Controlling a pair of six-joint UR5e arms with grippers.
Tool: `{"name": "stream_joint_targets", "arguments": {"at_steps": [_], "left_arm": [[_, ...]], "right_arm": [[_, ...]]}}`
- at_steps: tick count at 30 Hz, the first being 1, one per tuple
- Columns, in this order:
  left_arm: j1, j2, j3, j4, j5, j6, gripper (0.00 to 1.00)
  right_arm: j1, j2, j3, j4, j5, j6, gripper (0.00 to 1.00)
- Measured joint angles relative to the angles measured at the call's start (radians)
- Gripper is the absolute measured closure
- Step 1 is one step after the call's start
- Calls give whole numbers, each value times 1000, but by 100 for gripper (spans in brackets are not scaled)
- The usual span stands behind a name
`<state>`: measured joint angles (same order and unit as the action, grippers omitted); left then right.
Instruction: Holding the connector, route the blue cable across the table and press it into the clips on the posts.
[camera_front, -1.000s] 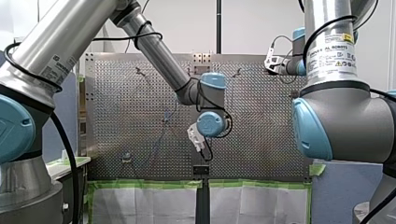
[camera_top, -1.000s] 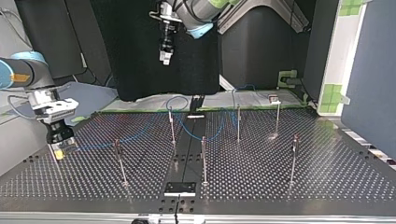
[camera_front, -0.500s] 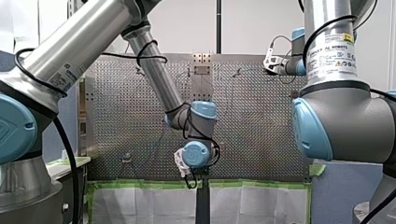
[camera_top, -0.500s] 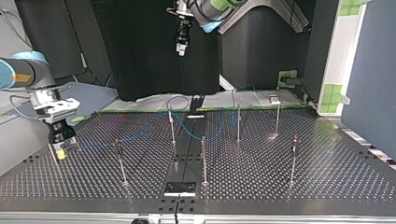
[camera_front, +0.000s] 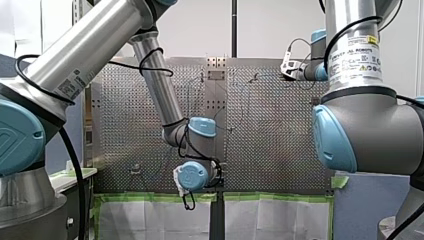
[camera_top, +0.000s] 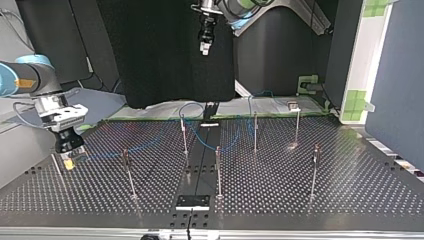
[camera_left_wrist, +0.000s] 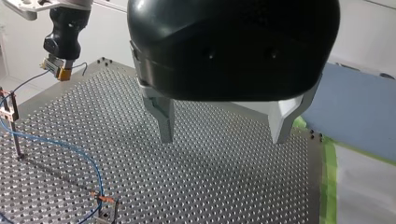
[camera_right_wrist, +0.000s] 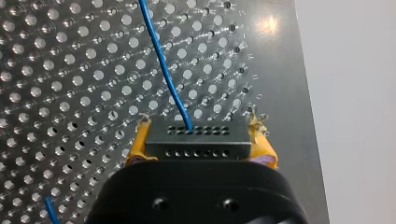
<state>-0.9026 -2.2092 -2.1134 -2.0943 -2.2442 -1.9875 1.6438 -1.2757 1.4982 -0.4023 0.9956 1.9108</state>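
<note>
My right gripper (camera_right_wrist: 198, 151) is shut on the black connector (camera_right_wrist: 196, 134), which sits between its yellow pads. The blue cable (camera_right_wrist: 163, 70) leaves the connector and runs over the perforated table (camera_right_wrist: 70, 93). At the top view's left this gripper (camera_top: 66, 156) hangs low over the table (camera_top: 350, 190), and the cable (camera_top: 137, 146) trails from it toward the thin posts (camera_top: 184, 134). In the left wrist view the cable (camera_left_wrist: 70, 147) sits in a post's clip (camera_left_wrist: 8, 108). My left gripper (camera_left_wrist: 224, 135) is open and empty, high above the table (camera_left_wrist: 210, 186); it also shows in the top view (camera_top: 205, 44).
Several thin posts (camera_top: 315, 170) stand across the table. A black strip with a plate (camera_top: 192, 202) runs down its middle. Green-taped white sheets (camera_front: 160, 217) hang at the front view's bottom edge. A dark curtain (camera_top: 165, 60) stands behind the table in the top view.
My left arm has swung down and left in the front view, pulling back from the table; in the top view its gripper moved right. My right gripper rose slightly with the connector.
</note>
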Motion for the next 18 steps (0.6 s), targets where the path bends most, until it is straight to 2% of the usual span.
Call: {"name": "stream_joint_targets", "arguments": {"at_steps": [18], "left_arm": [[6, 0, -16, 16, 1, 12, 0]], "right_arm": [[0, 0, 0, 0, 0, -1, 100]]}}
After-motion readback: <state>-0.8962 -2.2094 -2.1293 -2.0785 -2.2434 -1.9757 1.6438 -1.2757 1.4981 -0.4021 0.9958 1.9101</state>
